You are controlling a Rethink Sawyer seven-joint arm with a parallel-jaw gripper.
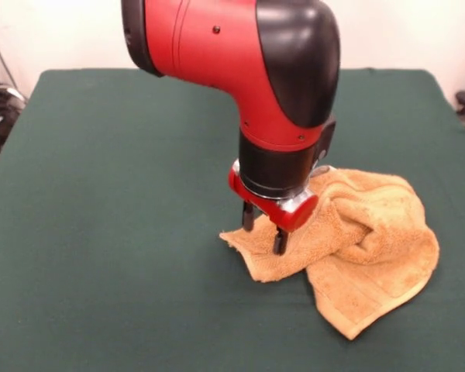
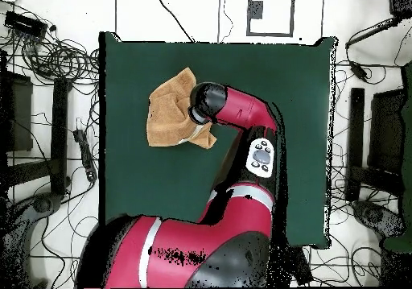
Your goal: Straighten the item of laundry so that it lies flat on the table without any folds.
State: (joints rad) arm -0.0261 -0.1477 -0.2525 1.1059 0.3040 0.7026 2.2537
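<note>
While the towel (image 1: 356, 240) still lay bunched and doubled over itself on the green desk (image 1: 124, 217), you had the arm's fingers (image 1: 263, 229) down at its left-hand corner in the front view, so I judged you were in the gripping step, not yet the spreading one. Those two dark fingers stood wide apart, almost fully open, pointing straight down. One tip sat on or just into the thin flap of cloth at that corner, the other just behind it. They had no cloth pinched between them yet; nothing was lifted off the desk.

The towel itself was a heap: a thick rolled fold through the middle, a lower layer sticking out toward the camera in a point, the rest piled up to the right of the wrist in the front view. From overhead, the towel (image 2: 170, 113) sat in the upper left part of the desk (image 2: 298, 141), near that edge but fully on it, with the arm's head covering its right side.

My read for your next move: you needed a firm hold on just one layer at that corner, then a low pull away from the heap toward open green. Catch two layers and the fold would only drag along.
</note>
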